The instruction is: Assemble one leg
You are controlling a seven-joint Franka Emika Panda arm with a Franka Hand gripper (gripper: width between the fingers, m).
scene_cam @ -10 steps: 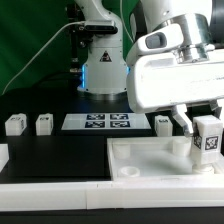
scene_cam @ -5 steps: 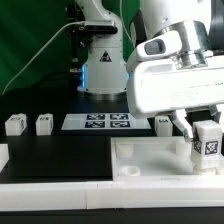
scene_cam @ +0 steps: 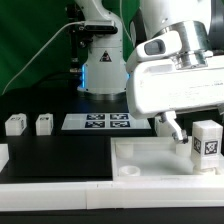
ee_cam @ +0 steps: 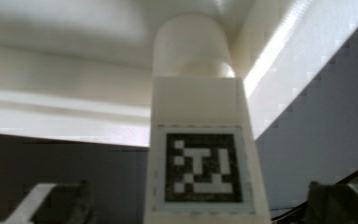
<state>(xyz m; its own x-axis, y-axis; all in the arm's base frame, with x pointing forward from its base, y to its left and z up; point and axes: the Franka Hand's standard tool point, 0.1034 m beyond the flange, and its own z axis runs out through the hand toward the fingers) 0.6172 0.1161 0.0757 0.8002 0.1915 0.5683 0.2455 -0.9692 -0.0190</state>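
The leg (scene_cam: 207, 144), a small white block with a black-and-white tag, stands upright at the near corner of the large white tray-like piece (scene_cam: 150, 163), on the exterior view's right. My gripper (scene_cam: 194, 128) is over it with the jaws apart; one finger (scene_cam: 172, 128) stands clear of the leg's side. In the wrist view the leg (ee_cam: 201, 150) fills the middle, tag facing the camera. The gripper (ee_cam: 194, 205) straddles it, and dark gaps show between the leg and each fingertip (ee_cam: 44, 203).
Three more small white legs stand on the black table: two at the exterior view's left (scene_cam: 14, 124) (scene_cam: 44, 124), one behind the tray (scene_cam: 163, 124). The marker board (scene_cam: 100, 122) lies between them. The arm's base (scene_cam: 100, 70) stands behind it.
The leg has come down a little onto the tray corner. The jaws have opened and the near finger has moved away from the leg's side.
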